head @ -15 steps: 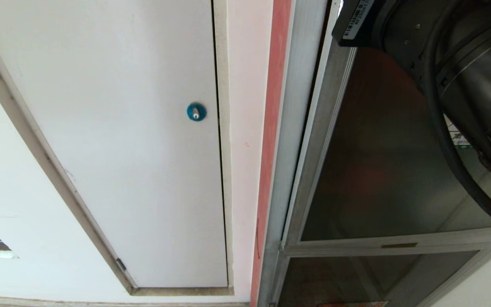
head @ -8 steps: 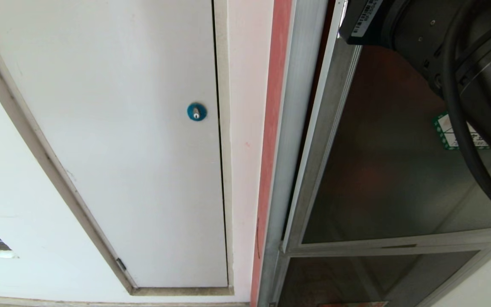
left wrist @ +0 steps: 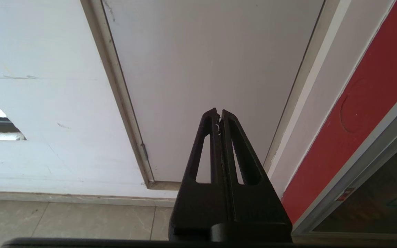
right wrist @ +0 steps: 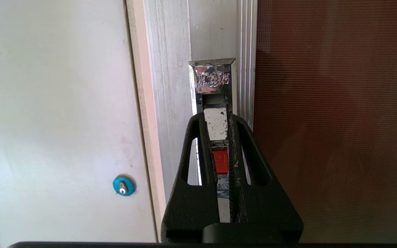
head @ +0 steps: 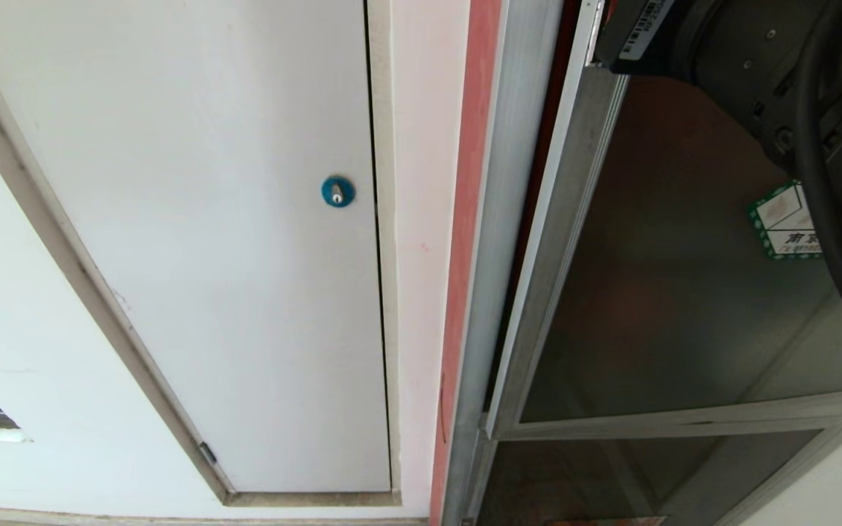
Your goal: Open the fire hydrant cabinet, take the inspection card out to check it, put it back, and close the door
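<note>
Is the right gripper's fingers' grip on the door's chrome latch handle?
Yes, the right gripper has its fingers shut on the chrome latch handle at the door edge.

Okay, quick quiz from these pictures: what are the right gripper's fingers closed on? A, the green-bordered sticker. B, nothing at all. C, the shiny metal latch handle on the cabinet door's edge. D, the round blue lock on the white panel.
C: in the right wrist view the right gripper has its fingers on either side of the latch handle on the door frame.
</note>
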You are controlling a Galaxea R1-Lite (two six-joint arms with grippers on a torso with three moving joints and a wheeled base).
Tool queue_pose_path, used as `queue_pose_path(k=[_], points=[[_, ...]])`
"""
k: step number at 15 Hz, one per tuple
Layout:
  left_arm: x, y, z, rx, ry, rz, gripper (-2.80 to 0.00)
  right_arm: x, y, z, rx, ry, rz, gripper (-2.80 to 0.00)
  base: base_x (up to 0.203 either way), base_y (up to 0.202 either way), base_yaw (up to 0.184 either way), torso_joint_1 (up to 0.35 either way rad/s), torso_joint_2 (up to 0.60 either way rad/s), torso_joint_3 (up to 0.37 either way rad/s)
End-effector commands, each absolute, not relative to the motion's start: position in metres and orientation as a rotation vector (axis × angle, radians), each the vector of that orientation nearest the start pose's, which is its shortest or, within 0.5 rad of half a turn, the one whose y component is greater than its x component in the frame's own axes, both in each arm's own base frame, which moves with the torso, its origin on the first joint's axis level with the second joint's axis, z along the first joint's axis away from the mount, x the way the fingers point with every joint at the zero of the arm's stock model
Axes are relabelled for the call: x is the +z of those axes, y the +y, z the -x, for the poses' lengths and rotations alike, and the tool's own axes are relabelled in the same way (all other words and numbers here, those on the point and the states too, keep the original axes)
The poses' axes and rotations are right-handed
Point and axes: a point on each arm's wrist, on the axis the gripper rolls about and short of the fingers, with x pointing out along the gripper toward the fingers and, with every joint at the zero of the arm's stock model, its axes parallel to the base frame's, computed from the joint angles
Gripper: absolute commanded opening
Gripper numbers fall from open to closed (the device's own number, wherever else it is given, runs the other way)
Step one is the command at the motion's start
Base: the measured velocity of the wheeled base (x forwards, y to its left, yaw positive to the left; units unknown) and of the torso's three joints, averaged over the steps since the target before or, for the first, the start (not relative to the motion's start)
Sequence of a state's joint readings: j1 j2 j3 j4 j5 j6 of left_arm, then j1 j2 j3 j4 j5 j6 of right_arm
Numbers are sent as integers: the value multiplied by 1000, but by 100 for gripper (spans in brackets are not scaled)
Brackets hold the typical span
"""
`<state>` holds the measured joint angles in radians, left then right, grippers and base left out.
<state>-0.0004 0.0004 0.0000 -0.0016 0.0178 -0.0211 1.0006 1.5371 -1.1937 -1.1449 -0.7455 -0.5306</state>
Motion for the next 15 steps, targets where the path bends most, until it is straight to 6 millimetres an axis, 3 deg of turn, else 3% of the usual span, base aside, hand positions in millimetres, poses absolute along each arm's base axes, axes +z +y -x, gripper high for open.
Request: queue_pose_path(k=[1, 7, 8, 15], points=[[76, 0, 23, 18, 0, 22, -280, 386, 193, -142, 87, -565, -116, -280, 0, 0, 0, 0, 0, 0], [76, 0, 23, 17, -1, 21, -280, 384, 193, -141, 83, -556, -109, -280, 0, 0, 0, 0, 0, 0], [76, 0, 23, 17, -1, 21, -280, 384, 193, -140, 87, -556, -111, 0, 0, 0, 0, 0, 0, 0], [76, 0, 23, 17, -2, 21, -280, 386, 194, -135, 105, -559, -123, 0, 0, 0, 0, 0, 0, 0]])
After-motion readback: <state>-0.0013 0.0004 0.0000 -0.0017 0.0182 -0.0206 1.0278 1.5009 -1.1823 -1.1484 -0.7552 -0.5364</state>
